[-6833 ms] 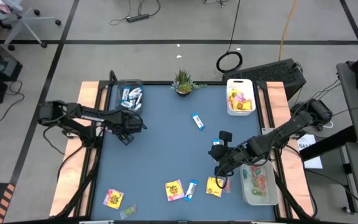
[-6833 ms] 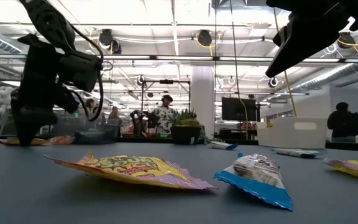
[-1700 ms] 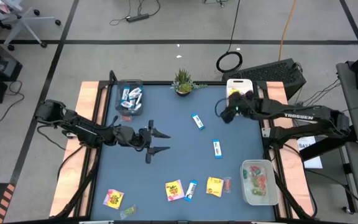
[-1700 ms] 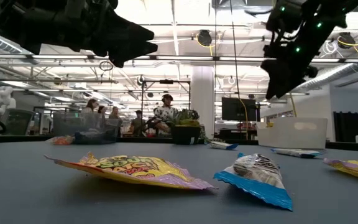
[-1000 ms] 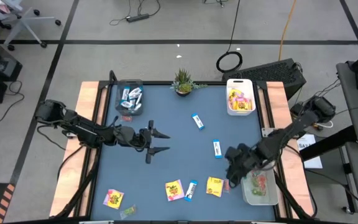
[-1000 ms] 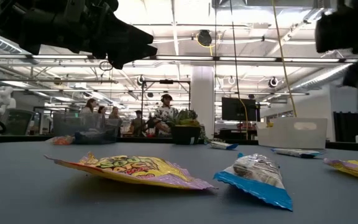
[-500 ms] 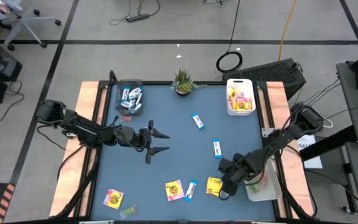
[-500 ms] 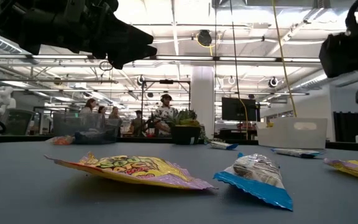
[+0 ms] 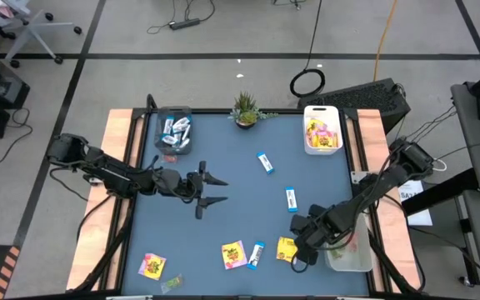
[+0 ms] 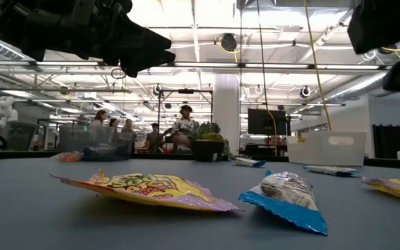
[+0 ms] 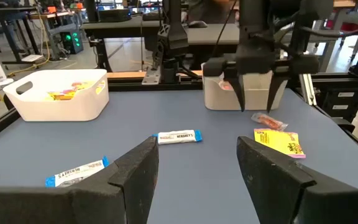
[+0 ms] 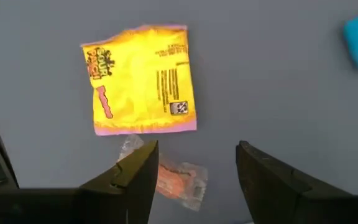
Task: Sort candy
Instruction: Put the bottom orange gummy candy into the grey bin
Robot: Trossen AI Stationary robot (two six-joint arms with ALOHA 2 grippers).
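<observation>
left gripper (image 9: 212,190) hangs mid-table with fingers spread, holding nothing. going right, a slim blue-and-white bar (image 9: 290,198) lies flat nearby. right gripper (image 12: 194,177) – jaws also wide apart, empty – hovers over a yellow square packet with pink print (image 12: 140,79) and a small orange piece in clear wrap (image 12: 174,177) just beside it, near the front-right white bin (image 9: 352,260).
</observation>
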